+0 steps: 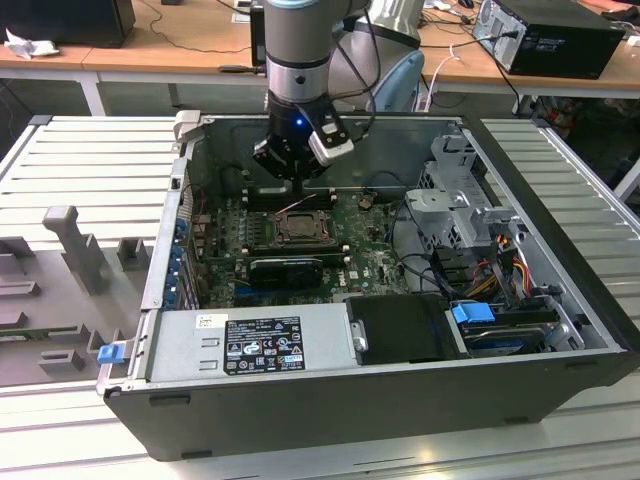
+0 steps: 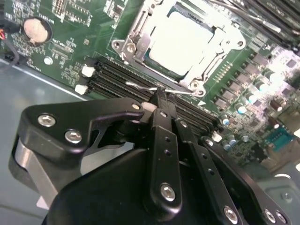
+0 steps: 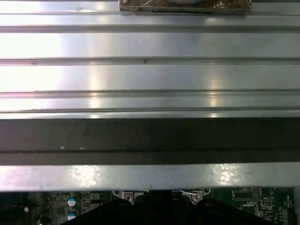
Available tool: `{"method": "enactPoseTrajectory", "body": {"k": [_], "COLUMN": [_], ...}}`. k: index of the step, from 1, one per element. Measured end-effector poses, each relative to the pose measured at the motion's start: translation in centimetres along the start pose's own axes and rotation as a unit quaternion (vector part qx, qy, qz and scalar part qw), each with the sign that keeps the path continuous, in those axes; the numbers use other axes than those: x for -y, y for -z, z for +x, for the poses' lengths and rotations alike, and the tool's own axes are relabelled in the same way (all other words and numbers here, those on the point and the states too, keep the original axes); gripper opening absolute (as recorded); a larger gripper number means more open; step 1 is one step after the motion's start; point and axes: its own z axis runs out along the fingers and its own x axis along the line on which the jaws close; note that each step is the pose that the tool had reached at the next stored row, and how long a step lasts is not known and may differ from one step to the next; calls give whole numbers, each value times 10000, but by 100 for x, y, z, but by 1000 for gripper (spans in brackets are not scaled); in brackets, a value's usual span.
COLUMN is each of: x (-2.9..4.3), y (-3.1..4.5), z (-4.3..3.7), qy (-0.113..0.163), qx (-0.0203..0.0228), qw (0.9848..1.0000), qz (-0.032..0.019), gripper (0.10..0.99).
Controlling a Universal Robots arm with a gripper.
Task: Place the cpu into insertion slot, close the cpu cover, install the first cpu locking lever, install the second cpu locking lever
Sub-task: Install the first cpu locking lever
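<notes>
The cpu [image 2: 180,40] sits in the slot [image 2: 140,26], upper centre of the second wrist view, cover [image 2: 213,56] down. The claw [image 2: 158,96], pressed together, meets a wire lever [image 2: 140,86]: lever-locking step; it needs hooking under its catch.

Exterior high overview; wrist cameras near motherboard [image 2: 70,61]

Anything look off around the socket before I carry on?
Nothing looks damaged or spilled. The cpu sits flat and square in the insertion slot with the cpu cover down around it. The gripper is shut and pressing against a thin wire locking lever beside the socket.
</notes>
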Motion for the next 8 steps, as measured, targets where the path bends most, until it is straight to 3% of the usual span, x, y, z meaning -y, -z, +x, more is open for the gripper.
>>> {"method": "enactPoseTrajectory", "body": {"k": [2,8], "x": [1,-3], "y": [-11,-54], "z": [-7,-55], "qy": [128,143], "qx": [-6,-8], "qw": [9999,9999], "qz": [-3,-4], "gripper": [106,106]}}
